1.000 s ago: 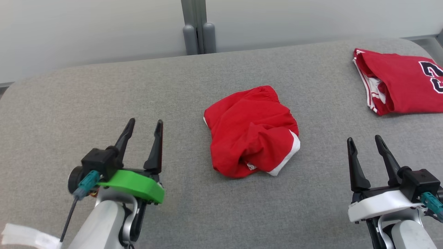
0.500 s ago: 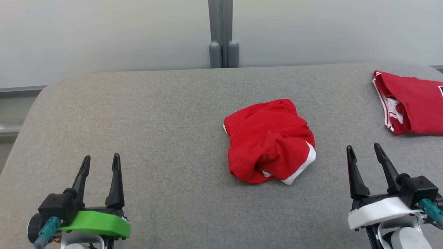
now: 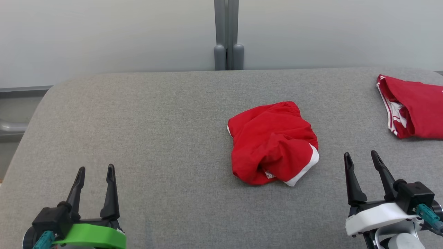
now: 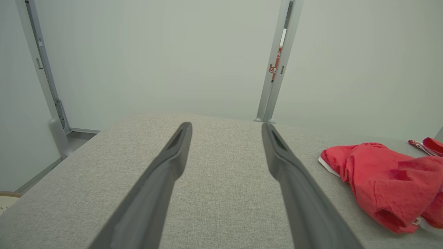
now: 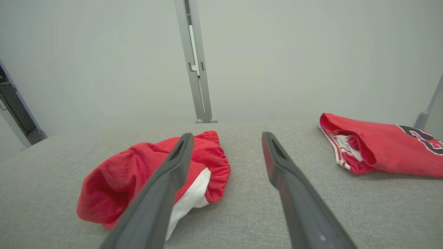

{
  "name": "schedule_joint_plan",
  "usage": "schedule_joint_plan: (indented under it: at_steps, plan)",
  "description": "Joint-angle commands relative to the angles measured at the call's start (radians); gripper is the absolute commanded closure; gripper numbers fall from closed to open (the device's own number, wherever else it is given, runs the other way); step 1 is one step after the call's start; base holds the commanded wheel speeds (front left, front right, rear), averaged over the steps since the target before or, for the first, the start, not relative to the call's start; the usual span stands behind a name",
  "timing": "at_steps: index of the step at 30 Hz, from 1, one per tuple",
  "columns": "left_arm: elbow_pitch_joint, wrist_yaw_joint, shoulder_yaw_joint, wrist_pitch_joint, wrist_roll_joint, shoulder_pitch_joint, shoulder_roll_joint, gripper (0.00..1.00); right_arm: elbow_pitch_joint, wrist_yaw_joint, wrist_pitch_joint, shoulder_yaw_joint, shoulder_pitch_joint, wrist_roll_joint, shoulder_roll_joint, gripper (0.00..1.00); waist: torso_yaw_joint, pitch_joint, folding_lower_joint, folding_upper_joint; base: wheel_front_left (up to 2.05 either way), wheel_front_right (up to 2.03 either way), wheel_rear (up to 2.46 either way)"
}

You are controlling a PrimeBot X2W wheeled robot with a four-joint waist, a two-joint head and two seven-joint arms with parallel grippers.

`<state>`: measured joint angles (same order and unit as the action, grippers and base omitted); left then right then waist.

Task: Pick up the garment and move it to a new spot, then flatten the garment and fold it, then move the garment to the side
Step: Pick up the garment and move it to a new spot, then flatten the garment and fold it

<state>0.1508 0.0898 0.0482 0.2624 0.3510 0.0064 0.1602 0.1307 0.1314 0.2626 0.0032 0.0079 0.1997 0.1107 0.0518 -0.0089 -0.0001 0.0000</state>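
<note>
1. Garment (image 3: 273,143): red, crumpled heap, right of centre in head view, on grey table (image 3: 155,121).
2. Likely light, limp; pinch white-trimmed hem edge.
3. Left gripper (image 3: 96,168), right gripper (image 3: 360,154): both spread, empty.

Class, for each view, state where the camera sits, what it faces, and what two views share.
Head view: head-mounted, looking forward-down at the grey table; left claw and right claw show, open.
Left wrist view: wrist-mounted, facing the wall along its own fingers; crumpled garment at right.
Right wrist view: likewise; garment at left, folded jersey at right.
Both wrist views share the garment.
</note>
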Motion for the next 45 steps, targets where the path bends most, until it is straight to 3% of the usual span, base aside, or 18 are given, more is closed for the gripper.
schedule_joint_plan:
  at_steps: [1, 19, 45]
  plan:
    - [0.004, 0.008, -0.007, 0.003, -0.019, 0.020, -0.008, 0.00, 0.005, -0.002, 0.003, -0.001, 0.008, 0.009, 0.001, 0.00, 0.000, 0.000, 0.0001, 0.0000, 0.00, 0.00, 0.00]
    - [0.039, 0.039, -0.052, 0.003, -0.088, 0.030, -0.052, 0.00, 0.033, -0.002, 0.003, 0.006, 0.011, 0.016, -0.004, 0.00, 0.005, -0.003, 0.0001, 0.0000, 0.00, 0.00, 0.00]
    - [0.046, 0.042, -0.058, 0.003, -0.110, 0.026, -0.064, 0.00, 0.041, -0.002, 0.003, 0.006, 0.015, 0.015, -0.004, 0.00, 0.009, -0.002, 0.0001, 0.0000, 0.00, 0.00, 0.00]
